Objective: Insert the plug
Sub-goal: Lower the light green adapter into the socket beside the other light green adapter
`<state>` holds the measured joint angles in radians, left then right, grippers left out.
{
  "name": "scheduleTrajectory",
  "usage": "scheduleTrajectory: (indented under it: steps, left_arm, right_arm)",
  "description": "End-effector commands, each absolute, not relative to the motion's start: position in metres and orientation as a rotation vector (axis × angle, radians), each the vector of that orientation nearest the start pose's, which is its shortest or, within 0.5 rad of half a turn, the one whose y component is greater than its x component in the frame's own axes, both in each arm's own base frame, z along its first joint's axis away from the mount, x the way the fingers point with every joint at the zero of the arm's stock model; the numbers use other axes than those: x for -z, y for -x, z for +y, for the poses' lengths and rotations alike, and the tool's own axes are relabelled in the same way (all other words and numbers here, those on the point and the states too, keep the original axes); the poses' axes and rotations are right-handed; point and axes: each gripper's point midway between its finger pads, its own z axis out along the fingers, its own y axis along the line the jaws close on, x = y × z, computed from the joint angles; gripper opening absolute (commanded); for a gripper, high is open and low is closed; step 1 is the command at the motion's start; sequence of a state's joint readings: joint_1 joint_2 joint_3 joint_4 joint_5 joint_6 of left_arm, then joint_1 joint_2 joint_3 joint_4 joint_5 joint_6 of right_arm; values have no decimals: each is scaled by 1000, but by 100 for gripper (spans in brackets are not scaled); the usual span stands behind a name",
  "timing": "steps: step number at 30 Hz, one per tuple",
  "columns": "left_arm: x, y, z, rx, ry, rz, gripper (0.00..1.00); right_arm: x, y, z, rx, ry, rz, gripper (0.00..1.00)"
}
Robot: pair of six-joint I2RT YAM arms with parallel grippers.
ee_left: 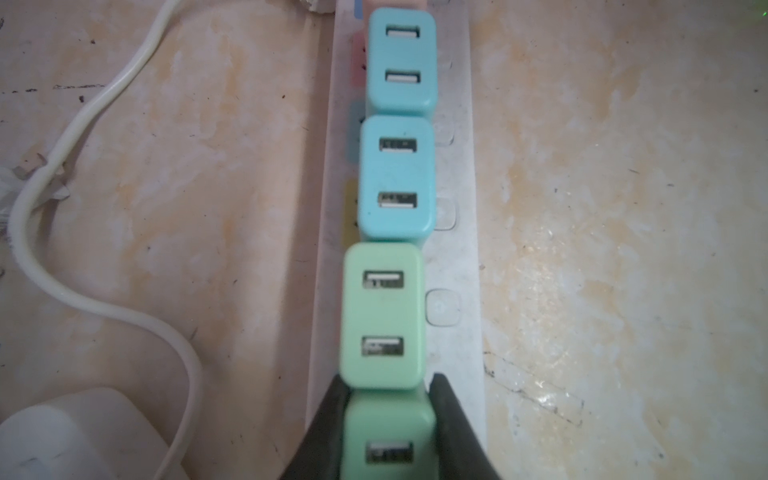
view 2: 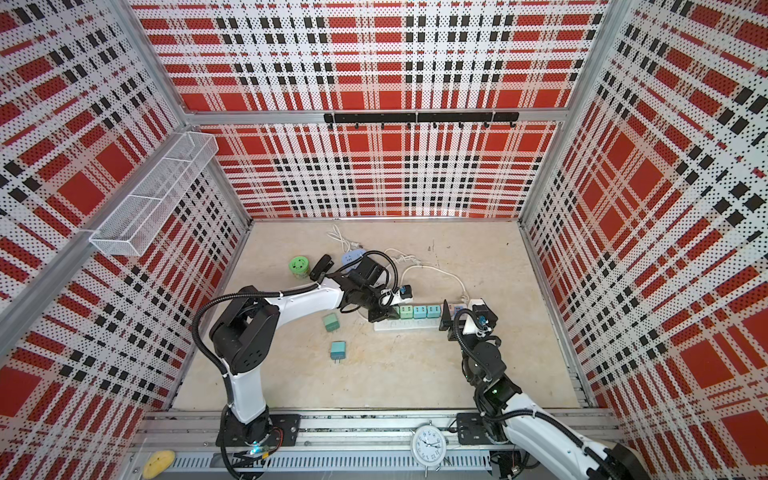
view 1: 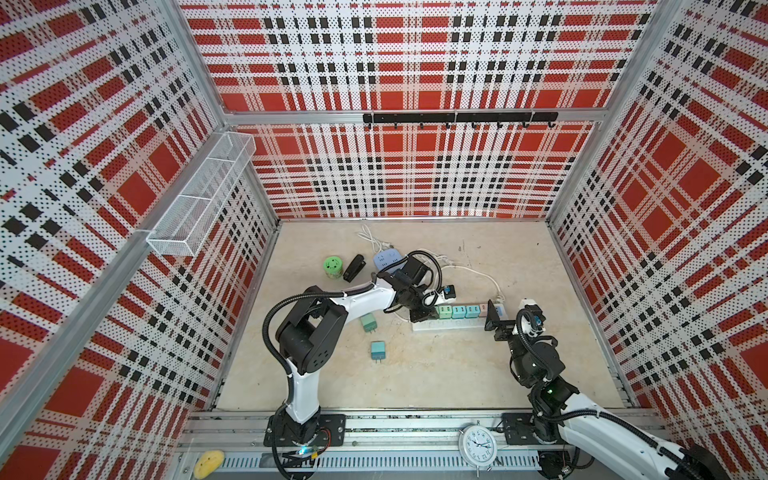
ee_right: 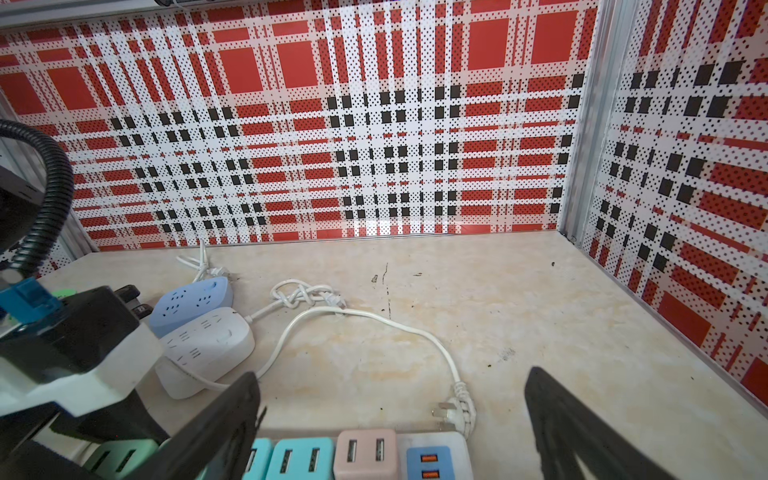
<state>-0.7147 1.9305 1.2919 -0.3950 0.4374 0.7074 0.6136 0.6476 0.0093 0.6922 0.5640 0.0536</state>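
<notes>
Left fingers (ee_left: 446, 415) clenched on the mint-green plug (ee_left: 388, 436), one black finger against each of its sides; this plug stands over the end of the white power strip (ee_left: 457, 249) that lies toward the left in both top views, in line with the seated row and just beside it; its base is hidden, so whether the prongs are fully home cannot be told. The power strip lies flat on the counter (view 1: 415, 374) and carries, counted from the held one: a second green plug (ee_left: 380, 316); a teal plug (ee_left: 397, 178); a further teal plug (ee_left: 401, 62); a pink plug (ee_right: 365, 453); a blue USB block (ee_right: 428, 461) occupies the strip's other end. Right fingers (ee_right: 573, 424) released and spread wide, hanging above that other end, gripping nothing. Two plugs lie loose on the counter near the left arm, apart from the strip: a loose green plug (view 1: 368, 323); a loose teal plug (view 1: 377, 350) nearer the front. Behind the strip a blue socket unit (ee_right: 191, 303) and a white socket unit (ee_right: 208, 345) sit side by side, touching, their white cords trailing on the counter. A green cylinder (view 1: 333, 267) stands just beside a black clip-like item (view 1: 354, 268). A wire mesh basket (view 1: 199, 195), divided into compartments, is fixed to the left wall.
</notes>
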Motion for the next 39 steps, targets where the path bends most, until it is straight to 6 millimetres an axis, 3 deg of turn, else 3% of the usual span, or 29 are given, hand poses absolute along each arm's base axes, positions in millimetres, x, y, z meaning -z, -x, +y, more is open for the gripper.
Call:
scheduleTrajectory:
  steps: [1,8,16,32,34,37,38,39]
  left_arm:
    - [-16,-276,-347,583,-1887,1982,0]
    - [-19,-274,-360,638,-1843,1985,0]
    - [-31,-288,-400,557,-1822,1904,0]
    - [-41,-295,-450,605,-1737,1838,0]
    - [-43,-299,-451,593,-1710,1841,12]
    - [-61,-308,-449,545,-1635,1826,42]
    - [-70,-313,-445,530,-1598,1820,86]
    - [-84,-317,-442,528,-1557,1806,99]
  right_arm:
    - [-184,-265,73,-114,-35,1515,100]
    - [-184,-265,74,-111,-32,1517,100]
    - [-183,-266,70,-103,-60,1521,100]
    - [-179,-269,54,-94,-150,1541,100]
    - [-179,-269,54,-98,-148,1541,100]
    - [-179,-270,52,-94,-160,1541,100]
    - [-179,-270,52,-90,-160,1544,100]
    - [-178,-270,53,-93,-159,1546,100]
